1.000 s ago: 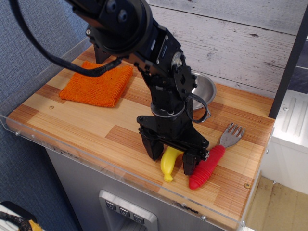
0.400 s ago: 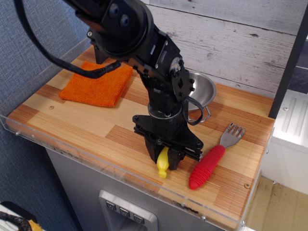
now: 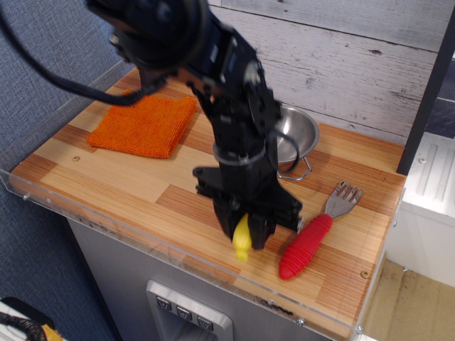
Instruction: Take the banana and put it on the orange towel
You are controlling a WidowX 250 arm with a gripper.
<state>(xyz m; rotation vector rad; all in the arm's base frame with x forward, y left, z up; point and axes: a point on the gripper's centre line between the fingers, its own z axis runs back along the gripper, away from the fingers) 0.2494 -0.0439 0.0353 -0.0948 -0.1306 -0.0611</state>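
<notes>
The small yellow banana (image 3: 242,238) is pinched between the black fingers of my gripper (image 3: 244,229) near the front edge of the wooden table, right of centre. The gripper is shut on it; the banana's lower end sticks out below the fingers, and I cannot tell whether it still touches the wood. The arm is blurred. The orange towel (image 3: 144,125) lies flat at the back left of the table, well apart from the gripper, with nothing on it.
A red-handled grey fork (image 3: 311,235) lies just right of the gripper. A steel bowl (image 3: 297,137) stands behind the arm near the white plank wall. A clear plastic rim (image 3: 106,215) runs along the table's front and left edges.
The gripper, open around the banana a second ago, has shut on it. The arm has since shifted slightly and shows motion blur.
</notes>
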